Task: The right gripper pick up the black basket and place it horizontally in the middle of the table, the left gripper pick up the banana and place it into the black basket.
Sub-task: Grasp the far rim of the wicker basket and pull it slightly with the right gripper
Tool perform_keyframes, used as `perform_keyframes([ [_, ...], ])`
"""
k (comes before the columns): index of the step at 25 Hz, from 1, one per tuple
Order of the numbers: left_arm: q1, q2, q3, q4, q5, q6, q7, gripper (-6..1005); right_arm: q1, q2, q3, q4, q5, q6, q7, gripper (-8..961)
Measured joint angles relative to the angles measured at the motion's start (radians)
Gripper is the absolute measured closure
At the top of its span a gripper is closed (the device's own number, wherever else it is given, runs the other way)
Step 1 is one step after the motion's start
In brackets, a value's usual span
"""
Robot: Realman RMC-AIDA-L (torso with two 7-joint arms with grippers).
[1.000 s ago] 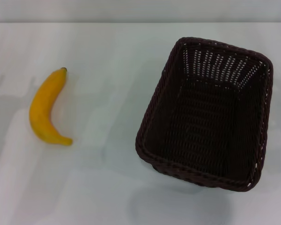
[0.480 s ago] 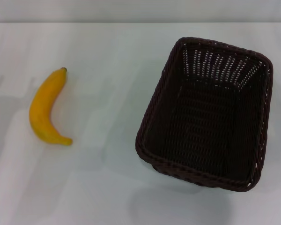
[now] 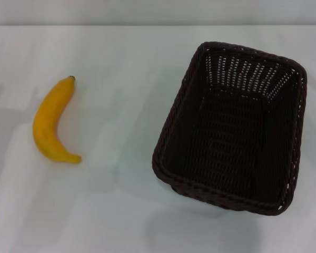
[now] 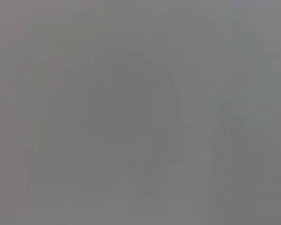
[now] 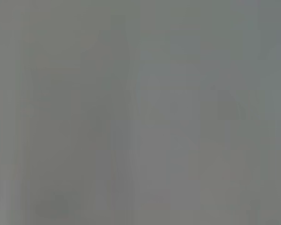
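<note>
**Basket + banana both on table, no gripper in sight**

Head cam: black basket sits on the white table, right side of scene, upright w/ open top facing up. Long axis runs near-to-far, tilted a bit, so the near end sits further left than the far end. Inside looks empty, woven floor visible. Light shows through the open weave on the far wall. Rolled rim intact all round.

Banana lies flat on the table, left side, well apart from the basket. Dark stem tip points far, other end curls toward near-right. Curve bulges to the left. Nothing touching it.

Bare tabletop between the two. Faint shadow on the table near the basket's near end.

Grippers: neither left nor right shows in head cam. Both wrist cams give flat grey only, no fingers, no objects readable. Can't tell whether either gripper's fingers are spread or pressed together; can't tell where the arms are, beyond being out of head cam's view.
</note>
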Motion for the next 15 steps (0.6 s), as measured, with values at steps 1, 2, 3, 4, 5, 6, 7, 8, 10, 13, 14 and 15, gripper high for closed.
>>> perform_keyframes([
  [1,0.0,0.0,0.0,0.0,0.0,0.0,0.0,120,0.013,-0.008,0.0,-0.019,-0.059,-0.001,0.067,273],
  [2,0.0,0.0,0.0,0.0,0.0,0.0,0.0,120,0.024,-0.016,0.0,-0.034,-0.104,-0.005,0.122,273],
  [3,0.0,0.0,0.0,0.0,0.0,0.0,0.0,120,0.04,-0.026,0.001,-0.048,-0.151,-0.014,0.18,273],
  [4,-0.001,0.0,0.001,-0.001,0.0,0.0,-0.002,120,0.056,-0.036,0.001,-0.056,-0.198,-0.029,0.236,273],
  [5,-0.001,0.0,0.003,-0.001,0.0,0.0,-0.005,120,0.075,-0.046,0.001,-0.061,-0.242,-0.047,0.286,274],
  [6,-0.001,0.0,0.006,-0.002,0.0,0.0,-0.008,120,0.09,-0.053,0.001,-0.063,-0.272,-0.062,0.319,274],
  [7,-0.002,0.001,0.008,-0.002,0.0,0.0,-0.011,120,0.11,-0.06,0.002,-0.066,-0.314,-0.081,0.363,274],
  [8,-0.002,0.002,0.011,-0.002,0.0,0.001,-0.014,120,0.129,-0.065,0.002,-0.068,-0.345,-0.096,0.395,274],
  [10,-0.001,0.002,0.014,-0.001,0.0,0.009,-0.015,120,0.163,-0.07,0.002,-0.07,-0.4,-0.123,0.438,275],
  [13,0.0,0.003,0.021,0.0,0.0,0.022,-0.015,120,0.22,-0.073,0.002,-0.08,-0.497,-0.153,0.507,276],
  [14,0.0,0.004,0.023,0.0,0.001,0.022,-0.015,120,0.245,-0.073,0.002,-0.088,-0.546,-0.159,0.538,276],
  [15,0.0,0.004,0.025,0.0,0.001,0.023,-0.015,120,0.252,-0.073,0.002,-0.089,-0.562,-0.162,0.548,276],
])
